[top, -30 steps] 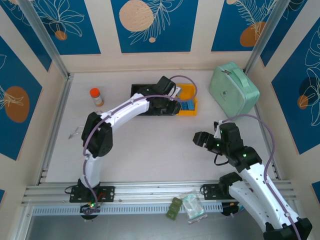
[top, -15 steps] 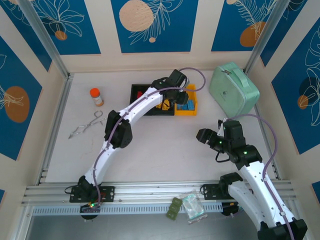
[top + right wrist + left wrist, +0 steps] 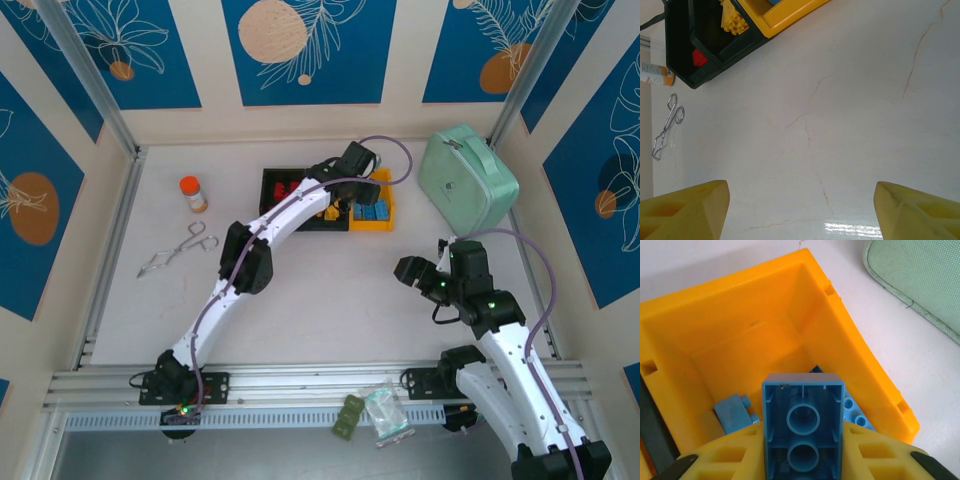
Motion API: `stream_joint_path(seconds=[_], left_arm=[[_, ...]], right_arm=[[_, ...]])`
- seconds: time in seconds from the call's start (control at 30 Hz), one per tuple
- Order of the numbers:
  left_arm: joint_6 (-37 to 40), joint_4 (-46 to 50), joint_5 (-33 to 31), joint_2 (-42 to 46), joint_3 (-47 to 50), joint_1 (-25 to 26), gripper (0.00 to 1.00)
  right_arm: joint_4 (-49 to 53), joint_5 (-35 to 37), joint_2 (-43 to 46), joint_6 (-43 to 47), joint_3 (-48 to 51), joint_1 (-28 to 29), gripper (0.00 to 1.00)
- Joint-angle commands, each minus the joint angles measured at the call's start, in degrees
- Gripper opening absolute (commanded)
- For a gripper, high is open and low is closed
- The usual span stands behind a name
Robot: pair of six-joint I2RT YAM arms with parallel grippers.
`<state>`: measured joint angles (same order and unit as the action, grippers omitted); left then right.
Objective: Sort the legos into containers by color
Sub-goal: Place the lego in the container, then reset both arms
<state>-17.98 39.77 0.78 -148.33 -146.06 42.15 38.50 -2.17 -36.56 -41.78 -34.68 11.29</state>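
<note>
pale surface (image 3: 330, 290) with thin cracks, closed in by blue panels with leaf drawings, carries the three joined containers. the yellow bin (image 3: 386, 222) is the end one, and i take it as the landmark. the two black bins (image 3: 272, 186) are joined to its side. the one next to it holds a yellow brick (image 3: 732, 20) and the farther one holds a red brick (image 3: 699, 57). on the other side of the yellow bin, just beside it but not touching, stands a mint-green case (image 3: 466, 180). the left gripper (image 3: 803, 462) hangs directly over the yellow bin, narrow, with its fingers pressed on both sides of a blue brick (image 3: 803, 415), whose hollow underside faces the wrist camera. below it, on the floor of the yellow bin, lie other blue bricks (image 3: 732, 412), so this bin seems to be the blue one. the step in hand looks like the placing of this brick. the next move, i think, calls only for opening the fingers, maybe after going a little lower so the brick does not bounce over the wall. then the arm should rise straight up, clear of the rim. the right gripper (image 3: 800, 210) is well apart from the yellow bin, on the near side, over bare surface. it is wide and holds nothing.
</note>
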Motion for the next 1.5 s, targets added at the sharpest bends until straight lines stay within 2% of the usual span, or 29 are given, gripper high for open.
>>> stream_joint_path(seconds=[0.0, 0.1, 0.3, 0.53, 0.63, 1.0, 1.47], left_arm=[[0.4, -2.2, -0.7, -1.6, -2.5, -0.9, 0.33], [0.2, -2.9, -0.7, -2.0, -2.8, -1.0, 0.34], [-0.4, -3.3, 0.5, -0.4, -3.3, -0.9, 0.55], [0.4, -0.5, 1.0, 5.1, -1.1, -0.6, 0.56], [0.2, -0.9, 1.8, 10.5, 5.9, -0.4, 0.57], [-1.0, -9.9, 1.7, 33.7, 41.6, -0.4, 0.59], [-5.0, -17.3, -1.5, 55.2, 72.5, -2.2, 0.62]], right_arm=[[1.2, -1.9, 0.4, 0.7, 0.3, -0.7, 0.76], [1.1, -2.4, 0.2, 1.0, 0.4, -1.5, 0.76], [0.3, -3.4, -0.4, 0.7, 0.7, -2.1, 0.76], [-0.2, -4.3, -0.5, 0.4, 1.1, -2.1, 0.76], [-0.2, -4.8, -0.3, 0.5, 1.1, -2.0, 0.76], [-1.7, -4.4, -0.9, 0.1, -0.2, 1.0, 0.76], [-8.0, 1.2, -10.8, 2.3, -4.7, 10.4, 0.76]])
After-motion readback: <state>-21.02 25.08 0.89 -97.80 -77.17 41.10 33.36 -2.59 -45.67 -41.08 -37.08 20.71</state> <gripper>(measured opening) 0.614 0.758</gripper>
